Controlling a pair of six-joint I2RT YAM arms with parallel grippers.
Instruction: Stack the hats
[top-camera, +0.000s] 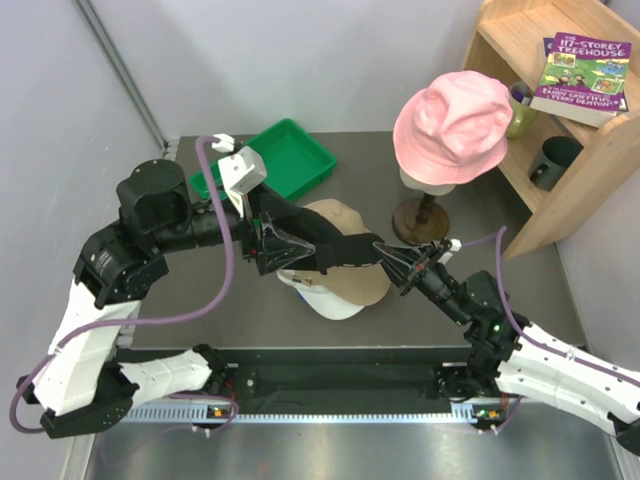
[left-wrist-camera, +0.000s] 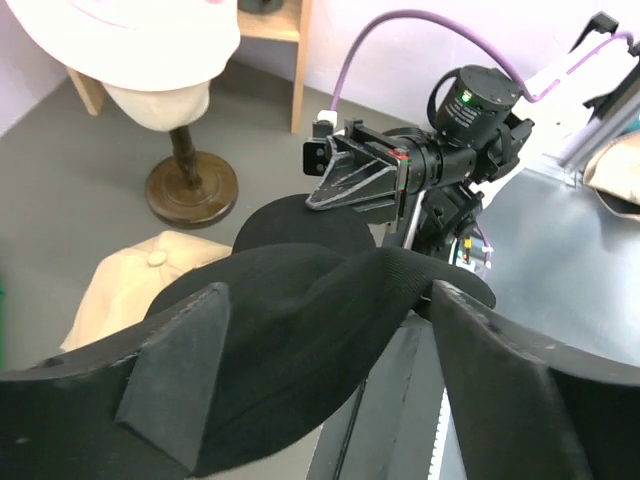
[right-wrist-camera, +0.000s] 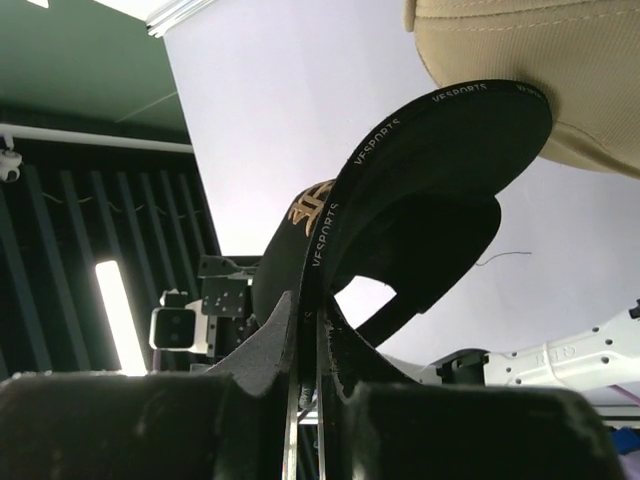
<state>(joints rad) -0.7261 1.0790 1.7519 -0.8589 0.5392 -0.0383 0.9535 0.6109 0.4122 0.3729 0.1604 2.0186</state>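
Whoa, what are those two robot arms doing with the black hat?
They are stacking hats. The right gripper is pinched shut on the peak of the black cap, holding it over a tan cap that sits on a white cap on the table. The left gripper has its jaws open around the black cap's crown. A pink hat sits on the mannequin head at the back, not on the pile.

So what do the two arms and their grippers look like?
Both arms have white shells with black joints: left arm, right arm. A purple cable runs along each. The left gripper and right gripper are black with wedge-shaped fingers; a green light glows on the right arm.
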